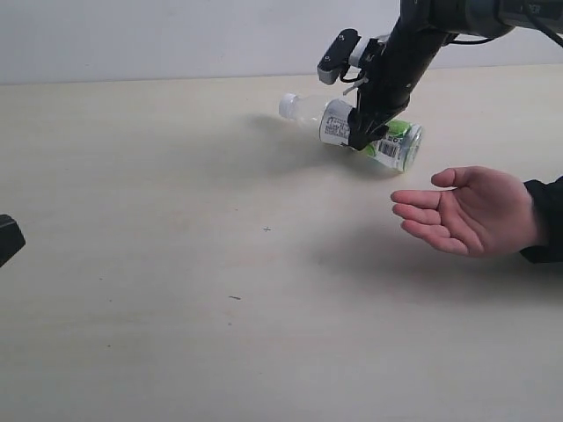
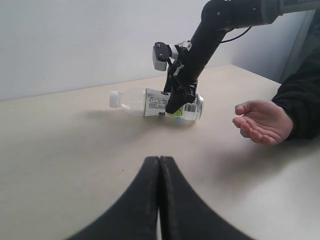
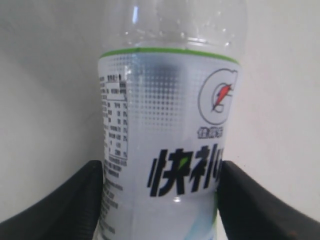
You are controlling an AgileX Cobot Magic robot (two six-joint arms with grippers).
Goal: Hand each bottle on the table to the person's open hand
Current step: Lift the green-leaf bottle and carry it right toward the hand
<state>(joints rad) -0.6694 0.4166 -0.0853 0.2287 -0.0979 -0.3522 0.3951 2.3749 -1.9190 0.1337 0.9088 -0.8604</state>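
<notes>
Your right hand (image 1: 362, 136) grips the bottle (image 1: 398, 145) mid-label where it lies sideways on the table (image 1: 176, 290), near the person's palm (image 1: 471, 215). Lift level, swing across and lower gently before releasing. Your left hand (image 2: 159, 162) is closed, empty.

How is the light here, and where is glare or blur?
Exterior view: even, soft light; the bottle and the open hand cast faint shadows on the table. Left wrist view: the left gripper is a dark, featureless shape up close. Right wrist view: label sharp, small white glare on the clear plastic.
</notes>
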